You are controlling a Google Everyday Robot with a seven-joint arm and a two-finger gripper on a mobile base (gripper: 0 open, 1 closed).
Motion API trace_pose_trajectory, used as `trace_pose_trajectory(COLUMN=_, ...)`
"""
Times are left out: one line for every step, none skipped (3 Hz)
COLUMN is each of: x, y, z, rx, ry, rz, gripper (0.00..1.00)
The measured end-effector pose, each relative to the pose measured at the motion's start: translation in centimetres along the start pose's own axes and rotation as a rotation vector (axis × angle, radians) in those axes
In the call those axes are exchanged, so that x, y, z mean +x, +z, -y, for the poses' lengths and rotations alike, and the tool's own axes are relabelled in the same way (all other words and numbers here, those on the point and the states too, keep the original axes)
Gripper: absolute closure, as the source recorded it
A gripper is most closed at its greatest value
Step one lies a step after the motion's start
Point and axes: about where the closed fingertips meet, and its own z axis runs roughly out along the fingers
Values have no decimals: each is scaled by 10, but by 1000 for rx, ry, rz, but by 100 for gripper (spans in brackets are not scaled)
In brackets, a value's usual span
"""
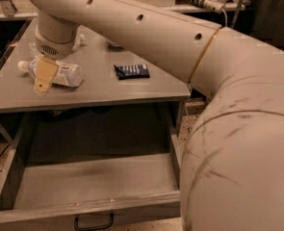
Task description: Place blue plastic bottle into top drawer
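Blue plastic bottle (68,74) lies on its side at left of desk (132,90), cap leftward, claw (44,78) overlapping its middle from above, grip state cannot be told; arm reaches in from right foreground, wrist pointing down; top drawer (98,177) open below the desk.

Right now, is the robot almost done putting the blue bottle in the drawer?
Not yet. Done: the top drawer is pulled wide open. In hand: the pincer is down right over the blue bottle, which lies on its side on the table. Left: lift the bottle off the table, carry it forward and set it down inside the drawer.
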Motion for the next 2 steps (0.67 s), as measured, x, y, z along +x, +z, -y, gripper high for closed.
trace_pose_trajectory(x=-15, y=9, z=2, rx=-1, ry=-25, rz=-24, gripper=0)
trace_pose_trajectory(x=-23, y=12, z=15, rx=21, ry=-38, rz=-61, gripper=0)
